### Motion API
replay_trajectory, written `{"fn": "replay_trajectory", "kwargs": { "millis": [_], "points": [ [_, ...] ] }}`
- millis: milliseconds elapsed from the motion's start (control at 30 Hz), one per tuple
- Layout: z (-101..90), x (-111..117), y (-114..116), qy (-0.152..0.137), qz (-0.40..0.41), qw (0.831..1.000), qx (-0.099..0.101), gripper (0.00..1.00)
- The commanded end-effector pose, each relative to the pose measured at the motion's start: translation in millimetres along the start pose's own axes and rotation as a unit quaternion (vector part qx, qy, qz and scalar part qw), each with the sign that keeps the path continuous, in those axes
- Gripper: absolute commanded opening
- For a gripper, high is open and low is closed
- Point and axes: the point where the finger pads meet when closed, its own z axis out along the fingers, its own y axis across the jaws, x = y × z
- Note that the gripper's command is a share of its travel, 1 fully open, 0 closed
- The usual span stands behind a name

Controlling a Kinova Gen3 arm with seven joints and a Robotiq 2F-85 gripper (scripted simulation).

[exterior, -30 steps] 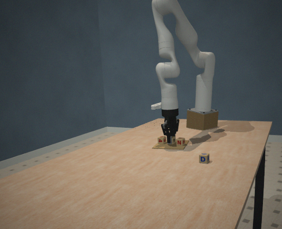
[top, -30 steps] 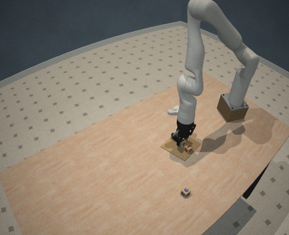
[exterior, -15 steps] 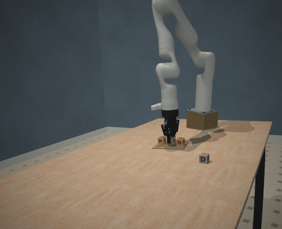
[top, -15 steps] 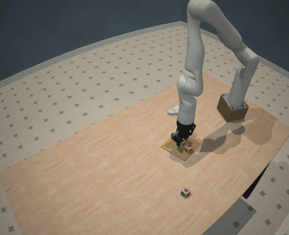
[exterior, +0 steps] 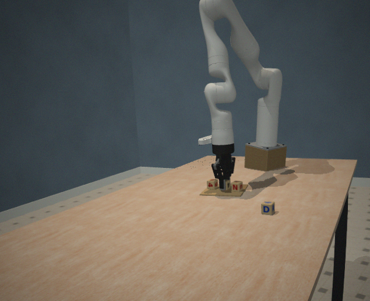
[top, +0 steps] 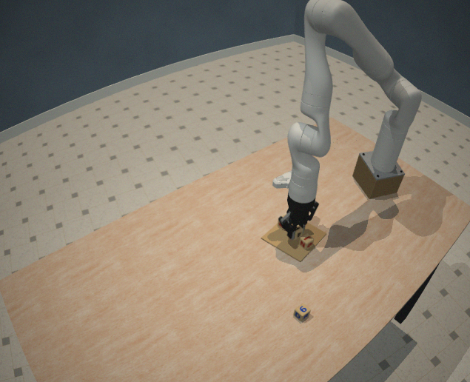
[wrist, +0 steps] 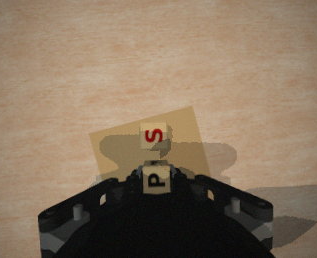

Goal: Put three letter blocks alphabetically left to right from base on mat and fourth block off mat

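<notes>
My gripper (top: 297,232) (exterior: 224,185) (wrist: 156,172) is down over the mat (top: 271,238) (exterior: 209,193) (wrist: 186,120), shut on the P block (wrist: 157,181), the middle one of three. A finger hides part of it in the top and exterior views; it looks at or close to mat level. The S block (top: 306,242) (exterior: 236,186) (wrist: 153,135) sits on the mat beside it, red S on top and a red 4 on a side. A third block (exterior: 212,184) with a red N on a side sits on the mat beyond the gripper; its top letter cannot be read. Both visible letters run the same way in the wrist view.
A fourth block (top: 302,312) (exterior: 267,208) lies off the mat on the table, blue 6 on top and D on a side. The robot's base box (top: 377,181) (exterior: 265,157) stands at the table's far end. The arm rises above the mat.
</notes>
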Motion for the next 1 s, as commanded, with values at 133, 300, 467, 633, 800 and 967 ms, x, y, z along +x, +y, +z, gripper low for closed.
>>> {"fn": "replay_trajectory", "kwargs": {
  "millis": [133, 300, 467, 633, 800, 967],
  "points": [
    [0.2, -1.3, -2.8, -0.001, 0.005, 1.000, 0.003, 0.26],
    [0.2, -1.3, -2.8, -0.001, 0.005, 1.000, 0.003, 0.26],
    [0.2, -1.3, -2.8, -0.001, 0.005, 1.000, 0.003, 0.26],
    [0.2, -1.3, -2.8, -0.001, 0.005, 1.000, 0.003, 0.26],
    [0.2, -1.3, -2.8, -0.001, 0.005, 1.000, 0.003, 0.30],
    [0.2, -1.3, -2.8, -0.001, 0.005, 1.000, 0.003, 0.38]
  ]
}}
